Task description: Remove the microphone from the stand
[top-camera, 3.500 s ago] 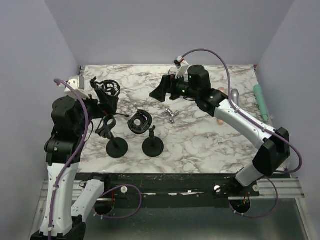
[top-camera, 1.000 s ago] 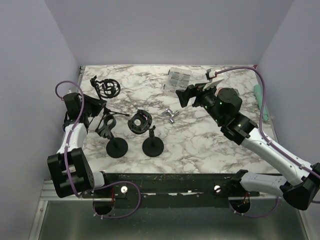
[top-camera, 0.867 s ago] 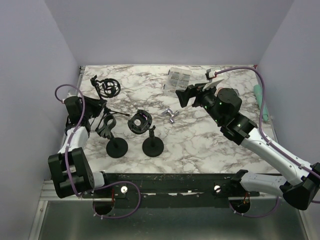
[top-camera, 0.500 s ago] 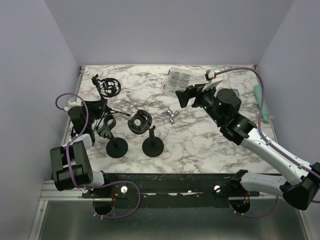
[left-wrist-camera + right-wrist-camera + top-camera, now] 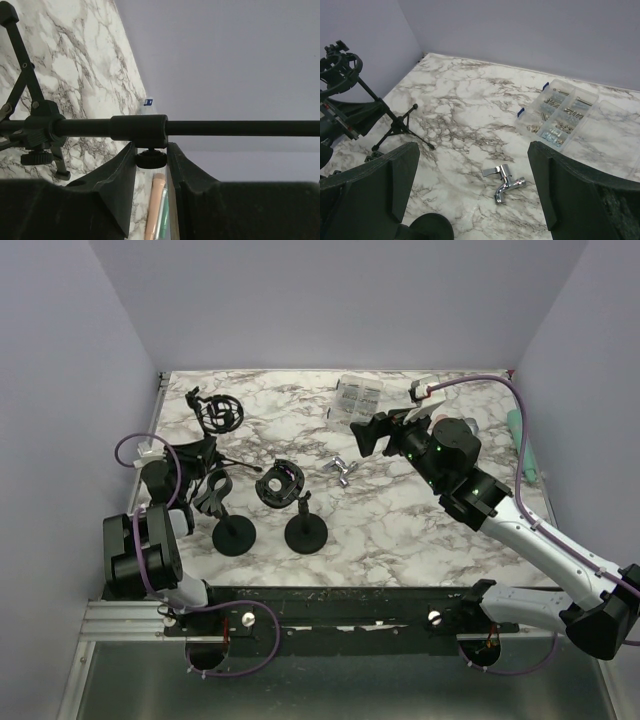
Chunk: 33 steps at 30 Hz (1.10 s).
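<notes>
On your left wrist camera, the left gripper (image 5: 150,150) has its matte black fingers (image 5: 117,182) pinched on a knurled knob (image 5: 151,159) under the stand's (image 5: 240,127) smooth round rod.

On your right wrist camera, the right gripper (image 5: 472,150) hangs spread wide over the veined marble table (image 5: 455,95), a chrome tap (image 5: 504,181) and a clear screw box (image 5: 561,114).

From above, the stand lies at the table's left edge, with its ringed shock mount (image 5: 218,412) at the far end. You cannot tell whether a microphone sits in it.

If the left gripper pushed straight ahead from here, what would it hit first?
Most likely the stand's black rod, which crosses just ahead of the left gripper; its knob sits between the fingers.
</notes>
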Each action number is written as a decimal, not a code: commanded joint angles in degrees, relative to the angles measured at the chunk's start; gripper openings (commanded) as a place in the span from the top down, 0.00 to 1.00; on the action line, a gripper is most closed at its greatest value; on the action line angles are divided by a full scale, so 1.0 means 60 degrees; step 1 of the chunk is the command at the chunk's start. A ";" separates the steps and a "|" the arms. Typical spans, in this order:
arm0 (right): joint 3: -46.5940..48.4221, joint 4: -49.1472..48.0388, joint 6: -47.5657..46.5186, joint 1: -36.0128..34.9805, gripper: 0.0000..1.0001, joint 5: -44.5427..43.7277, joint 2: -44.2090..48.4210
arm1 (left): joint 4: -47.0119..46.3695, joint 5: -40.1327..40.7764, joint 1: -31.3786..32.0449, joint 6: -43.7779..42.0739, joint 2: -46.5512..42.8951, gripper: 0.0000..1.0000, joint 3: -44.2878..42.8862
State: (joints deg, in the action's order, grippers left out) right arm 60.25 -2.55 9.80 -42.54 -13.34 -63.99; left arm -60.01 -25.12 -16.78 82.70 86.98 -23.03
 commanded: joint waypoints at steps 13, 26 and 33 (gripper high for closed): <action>-0.0037 -0.0235 -0.0037 -0.0086 0.00 -0.0133 -0.0086 | 0.9906 0.1217 0.0298 -0.5152 -0.2779 0.24 -0.2971; -0.0066 -0.0249 -0.0069 -0.0083 0.00 -0.0215 -0.0071 | 1.1430 0.2321 0.1237 -0.5671 -0.1614 0.39 -0.4749; -0.0091 -0.0293 -0.0089 -0.0087 0.00 -0.0242 -0.0088 | 1.1745 0.2765 0.1563 -0.5726 -0.1068 0.57 -0.5297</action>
State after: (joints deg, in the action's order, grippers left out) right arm 60.23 -2.94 9.80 -42.70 -13.39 -64.14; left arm 7.66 -12.05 -8.12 49.34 78.87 -52.71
